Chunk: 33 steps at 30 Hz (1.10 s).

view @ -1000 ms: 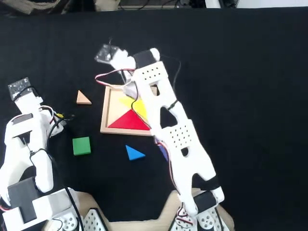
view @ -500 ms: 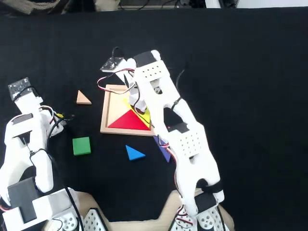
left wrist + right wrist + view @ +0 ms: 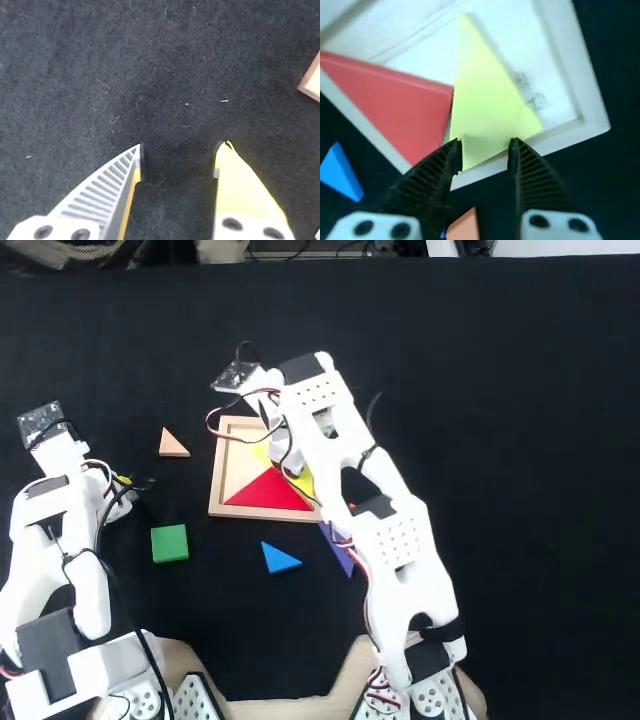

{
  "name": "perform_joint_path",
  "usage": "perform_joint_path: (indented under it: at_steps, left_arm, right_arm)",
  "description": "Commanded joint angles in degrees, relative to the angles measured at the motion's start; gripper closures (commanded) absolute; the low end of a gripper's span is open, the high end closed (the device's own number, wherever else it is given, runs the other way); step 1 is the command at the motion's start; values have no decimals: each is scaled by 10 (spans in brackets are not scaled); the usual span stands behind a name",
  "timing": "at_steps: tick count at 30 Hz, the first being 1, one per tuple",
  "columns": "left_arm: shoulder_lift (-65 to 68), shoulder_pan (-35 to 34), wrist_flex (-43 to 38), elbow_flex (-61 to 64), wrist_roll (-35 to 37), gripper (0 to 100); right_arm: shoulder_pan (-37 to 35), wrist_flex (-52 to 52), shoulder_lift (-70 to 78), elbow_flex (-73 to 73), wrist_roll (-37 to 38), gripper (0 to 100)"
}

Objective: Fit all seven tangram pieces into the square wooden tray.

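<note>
Yellow tangram triangle in wooden tray, right claw above.

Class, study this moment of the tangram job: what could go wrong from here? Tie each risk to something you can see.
1. The open right gripper straddles the edge of the yellow triangle near the tray rim. If it moves off, a fingertip might catch the piece and shove it against the red triangle.
2. An orange piece lies just outside the rim, close to the gripper, and could get knocked away.
</note>
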Motion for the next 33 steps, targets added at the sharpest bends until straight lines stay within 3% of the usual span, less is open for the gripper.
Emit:
perform_joint_path:
  at_steps: [1,9,14,17,25,33]
  left_arm:
    - [-5,-4,-9,-5,2,762]
    - [-5,-3,-9,-5,2,762]
    - [-5,-3,-9,-5,2,762]
    - [-5,-3,-9,-5,2,762]
    - [-5,-4,-9,-5,2,762]
    - [-5,-3,-9,-5,2,762]
  right_arm:
    - [7,-12,19,-49,-1,835]
    - [7,-6,73,-120,-3,835]
    - [3,85,73,-216,-4,835]
    - [5,87,65,-226,-27,835]
    - [-18,75,-19,-42,-28,835]
    - [-11,-4,-28,35,-31,835]
